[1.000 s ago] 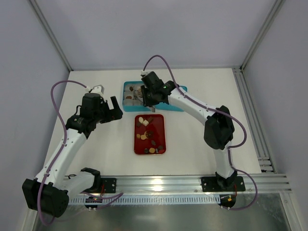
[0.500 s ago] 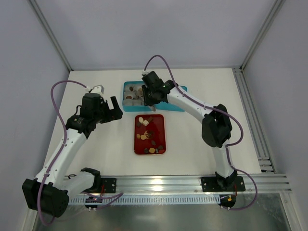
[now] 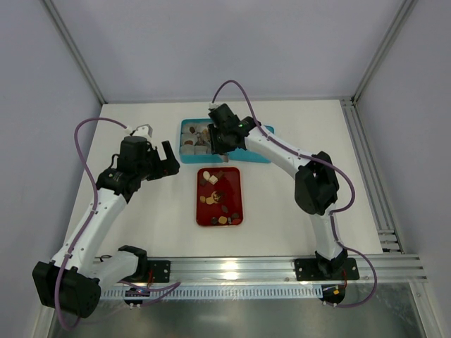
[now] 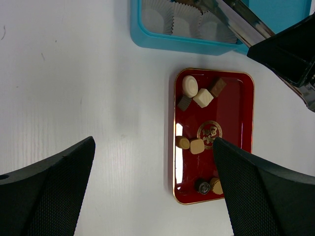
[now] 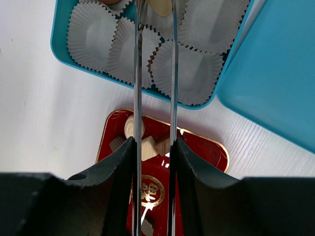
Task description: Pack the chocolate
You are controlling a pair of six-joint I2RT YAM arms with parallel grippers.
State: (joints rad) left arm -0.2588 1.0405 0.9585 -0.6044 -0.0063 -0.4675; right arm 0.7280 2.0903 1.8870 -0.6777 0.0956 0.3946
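Chocolate [image 4: 203,98] sits on the table [image 4: 74,73]. A blue box [image 5: 61,44] lies under the right end effector [image 5: 155,12] tips. A red tray [image 4: 236,118], back toward its wrist, holds most pieces. The tips narrowly flank one cream piece [image 5: 160,5]; I cannot tell if they grip it. The left end effector [image 4: 153,142] gapes wide, empty.

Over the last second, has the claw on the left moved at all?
No. The left claw hangs open at the same spot, just left of the red tray and its upper corner, exactly as before.
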